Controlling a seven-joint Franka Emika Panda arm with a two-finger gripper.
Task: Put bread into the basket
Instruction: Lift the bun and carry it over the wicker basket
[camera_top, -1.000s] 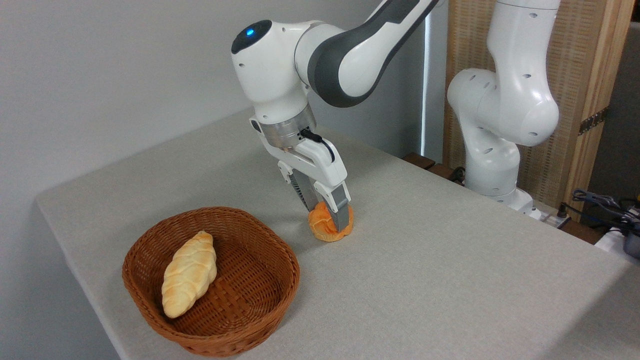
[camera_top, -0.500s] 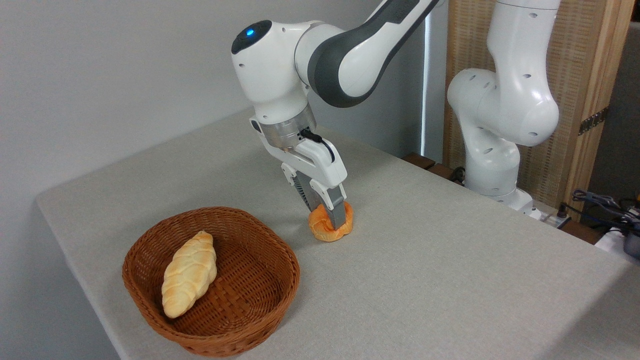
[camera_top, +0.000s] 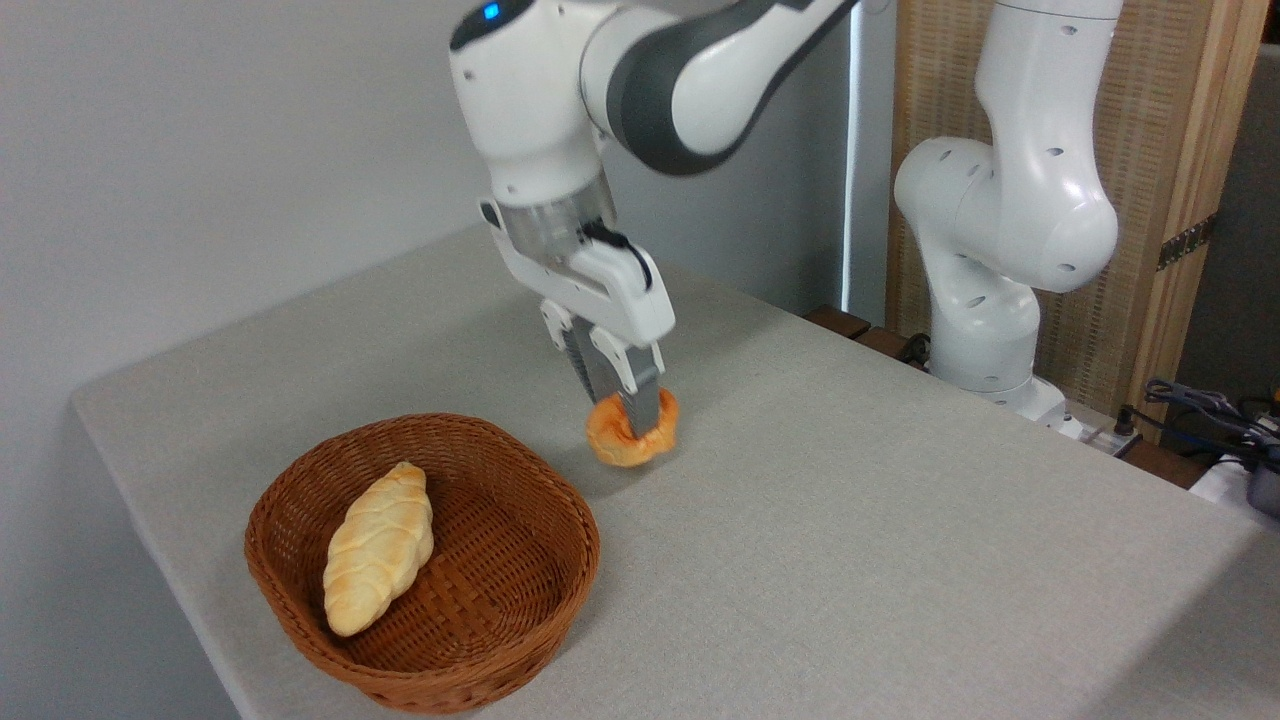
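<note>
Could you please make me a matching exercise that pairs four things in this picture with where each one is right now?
Things:
1. orange knotted bun
2. pale braided loaf
3. wicker basket
4. gripper

Places or states:
A. lying inside the basket
B. standing on the grey table, near its front left edge
C. held just above the table, right of the basket
D. shut on the bun, pointing down

Pairs: 1-C, 2-A, 3-B, 4-D

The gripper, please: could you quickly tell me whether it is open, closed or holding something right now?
Gripper: closed on the orange bun, held just above the table, right of the basket.
</note>
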